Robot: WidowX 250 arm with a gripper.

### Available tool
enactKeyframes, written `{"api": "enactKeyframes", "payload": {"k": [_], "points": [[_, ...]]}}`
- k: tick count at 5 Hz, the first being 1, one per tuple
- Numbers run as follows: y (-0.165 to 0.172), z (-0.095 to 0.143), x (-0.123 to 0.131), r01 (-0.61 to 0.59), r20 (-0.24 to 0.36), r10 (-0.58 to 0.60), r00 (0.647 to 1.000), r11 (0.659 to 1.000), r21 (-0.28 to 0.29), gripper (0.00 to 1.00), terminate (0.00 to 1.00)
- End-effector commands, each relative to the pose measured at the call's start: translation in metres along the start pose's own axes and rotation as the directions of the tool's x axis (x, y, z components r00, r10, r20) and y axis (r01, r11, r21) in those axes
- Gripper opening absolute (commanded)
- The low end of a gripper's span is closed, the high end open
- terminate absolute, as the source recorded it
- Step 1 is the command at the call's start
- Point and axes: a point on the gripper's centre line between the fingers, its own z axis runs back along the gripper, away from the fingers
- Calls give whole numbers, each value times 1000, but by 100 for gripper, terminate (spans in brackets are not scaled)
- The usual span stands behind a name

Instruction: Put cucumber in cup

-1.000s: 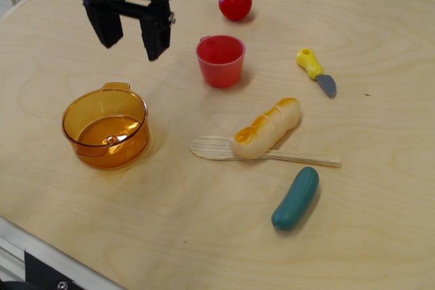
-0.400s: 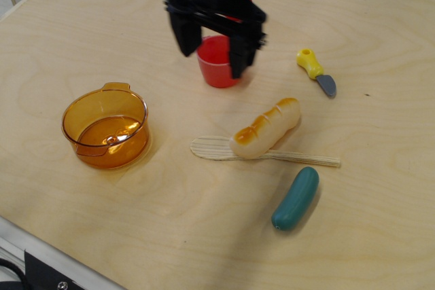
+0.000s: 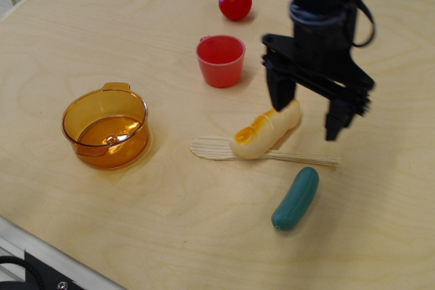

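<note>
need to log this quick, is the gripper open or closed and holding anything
Gripper: open, holding nothing, above the bread.

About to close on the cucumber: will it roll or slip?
The cucumber is a smooth, glossy cylinder with rounded ends, so it probably rolls sideways if nudged and may slip in the gripper. It looks rigid, likely light plastic, so a grip across its middle should hold.

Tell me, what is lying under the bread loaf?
Under the bread loaf lies a flat wooden spatula; its blade shows at the left and its thin handle runs out to the right. The middle part is covered by the loaf.
</note>
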Motion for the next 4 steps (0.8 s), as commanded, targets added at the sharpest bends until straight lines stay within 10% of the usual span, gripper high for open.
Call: {"api": "enactKeyframes", "payload": {"k": [1, 4], "points": [[-26, -14, -11, 27, -53, -26, 998, 999, 17, 100, 0], [-22, -53, -23, -63, -153, 69, 986, 997, 49, 100, 0]]}}
